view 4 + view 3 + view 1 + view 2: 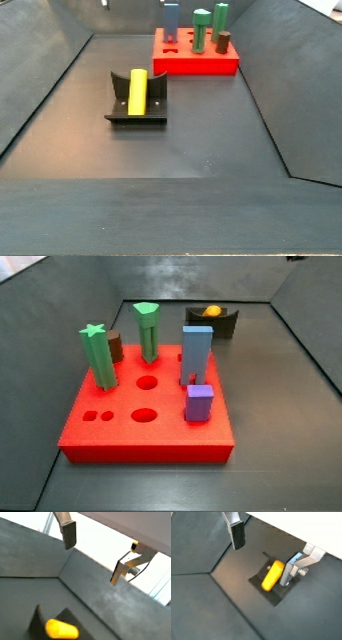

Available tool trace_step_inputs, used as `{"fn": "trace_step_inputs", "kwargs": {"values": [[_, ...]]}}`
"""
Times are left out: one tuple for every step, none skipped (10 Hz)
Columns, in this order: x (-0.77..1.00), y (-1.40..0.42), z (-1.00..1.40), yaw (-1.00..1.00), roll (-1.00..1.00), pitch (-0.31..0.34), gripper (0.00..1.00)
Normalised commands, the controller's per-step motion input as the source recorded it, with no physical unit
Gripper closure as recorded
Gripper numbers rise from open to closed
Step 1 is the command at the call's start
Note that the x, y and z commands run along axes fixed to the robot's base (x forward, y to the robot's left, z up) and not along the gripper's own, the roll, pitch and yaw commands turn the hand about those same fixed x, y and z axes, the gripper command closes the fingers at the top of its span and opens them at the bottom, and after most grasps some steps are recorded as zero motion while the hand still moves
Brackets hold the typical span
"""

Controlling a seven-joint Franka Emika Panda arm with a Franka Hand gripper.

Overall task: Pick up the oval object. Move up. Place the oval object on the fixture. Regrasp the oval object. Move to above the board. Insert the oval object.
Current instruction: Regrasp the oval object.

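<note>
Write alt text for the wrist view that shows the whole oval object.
A yellow oval object lies lengthwise in the dark fixture on a grey floor. The gripper hangs above it with jaws open, one finger off to the side, the other finger right beside the peg.

Even soft light, bright glare beyond walls, grainy low-resolution pictures, faint shadows

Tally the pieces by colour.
Green pegs: 2
Blue peg: 1
Purple peg: 1
Brown cylinder: 1
Yellow oval object, on the fixture: 1
Total: 6
Gripper: open, above the fixture.
</note>
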Motion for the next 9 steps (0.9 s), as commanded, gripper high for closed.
{"fn": "trace_step_inputs", "kwargs": {"values": [[0.07, -0.03, -0.01, 0.03, 0.78, 0.080, 0.00], [0.08, -0.03, -0.01, 0.03, 0.64, 0.097, 0.00], [0.09, -0.03, -0.01, 0.05, 0.39, 0.120, 0.00], [0.08, -0.02, -0.01, 0.08, 0.24, 0.116, 0.00], [0.03, 0.08, -1.00, 0.10, 0.23, 0.036, 0.00], [0.03, 0.08, -1.00, 0.11, 0.20, 0.014, 0.00], [0.04, 0.07, -1.00, 0.11, 0.16, -0.012, 0.00], [0.05, 0.06, -1.00, 0.10, 0.14, -0.025, 0.00], [0.06, 0.06, -1.00, 0.08, 0.08, -0.060, 0.00]]}}
